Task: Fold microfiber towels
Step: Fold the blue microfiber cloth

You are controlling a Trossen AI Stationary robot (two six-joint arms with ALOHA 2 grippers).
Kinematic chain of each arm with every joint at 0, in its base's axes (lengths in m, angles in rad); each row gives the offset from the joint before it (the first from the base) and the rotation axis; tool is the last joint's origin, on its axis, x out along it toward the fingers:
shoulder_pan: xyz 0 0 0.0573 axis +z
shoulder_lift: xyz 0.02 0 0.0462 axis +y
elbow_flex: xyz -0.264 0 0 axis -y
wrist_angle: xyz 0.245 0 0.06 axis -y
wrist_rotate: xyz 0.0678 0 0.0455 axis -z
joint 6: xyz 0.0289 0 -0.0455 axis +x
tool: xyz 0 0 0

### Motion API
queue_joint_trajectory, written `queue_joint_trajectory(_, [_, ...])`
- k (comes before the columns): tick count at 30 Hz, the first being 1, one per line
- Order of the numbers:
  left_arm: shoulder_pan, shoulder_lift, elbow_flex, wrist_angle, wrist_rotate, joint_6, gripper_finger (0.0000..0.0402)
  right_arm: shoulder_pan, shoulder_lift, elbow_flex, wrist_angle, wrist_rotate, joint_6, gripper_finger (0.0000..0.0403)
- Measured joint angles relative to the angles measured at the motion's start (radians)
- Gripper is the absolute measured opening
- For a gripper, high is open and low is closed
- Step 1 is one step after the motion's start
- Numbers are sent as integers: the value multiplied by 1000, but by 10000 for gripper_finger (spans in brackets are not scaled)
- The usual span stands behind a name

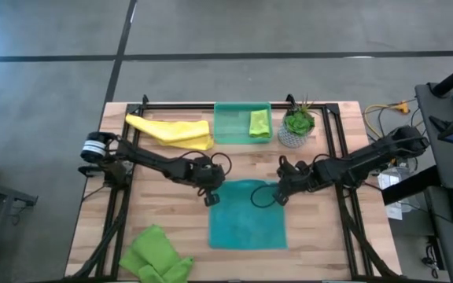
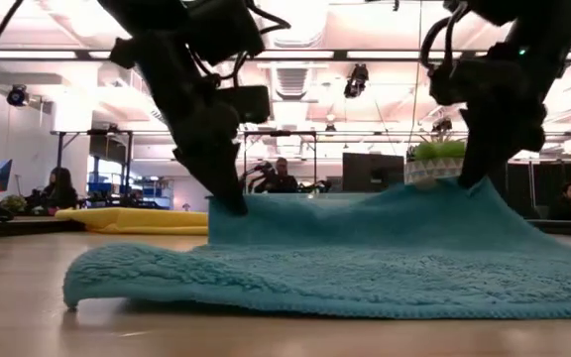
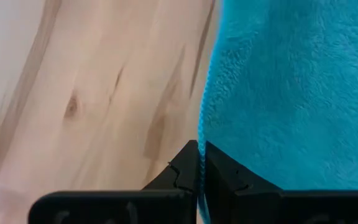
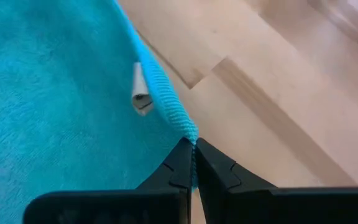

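A teal-blue towel (image 1: 248, 216) lies spread flat at the centre of the wooden table (image 1: 321, 236), its plush pile and stitched hem showing, its far edge lifted off the wood. The left gripper (image 1: 211, 196) is clamped on the towel's 11 o'clock corner, fingers pressed together over the hem. The right gripper (image 1: 278, 196) pinches the 1 o'clock corner the same way, beside a small white tag (image 4: 140, 90). A yellow towel (image 1: 171, 130) lies rumpled at 11 o'clock on the table. One lime green towel (image 1: 259, 123) sits folded inside the translucent green tray (image 1: 230, 126) at 12 o'clock; another (image 1: 158, 257), at 7 o'clock, is cut off by the picture's lower edge. A potted plant (image 1: 296, 127) stands just beside the tray.
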Motion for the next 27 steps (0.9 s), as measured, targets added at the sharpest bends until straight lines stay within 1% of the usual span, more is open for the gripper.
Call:
queue_joint_trajectory(3, [17,2,0,-2,0,7,0,-28,0,-6,29,-2,-28,9])
queue_joint_trajectory(9, [56,2,0,6,-1,5,0,-89,5,-14,26,-3,-69,9])
queue_joint_trajectory(13, [89,1,0,5,-1,29,8,-139,5,-37,21,-3,-70,23])
queue_joint_trajectory(17, [131,1,0,5,-1,58,46,-189,5,-50,16,7,-83,49])
queue_joint_trajectory(24, [226,-20,0,-13,7,52,135,-242,-31,-39,5,96,-109,96])
queue_joint_trajectory(25, [237,-31,0,-18,24,50,145,-246,-43,-38,2,100,-109,101])
queue_joint_trajectory(27, [257,-58,0,-16,98,47,159,-247,-74,-38,0,103,-110,108])
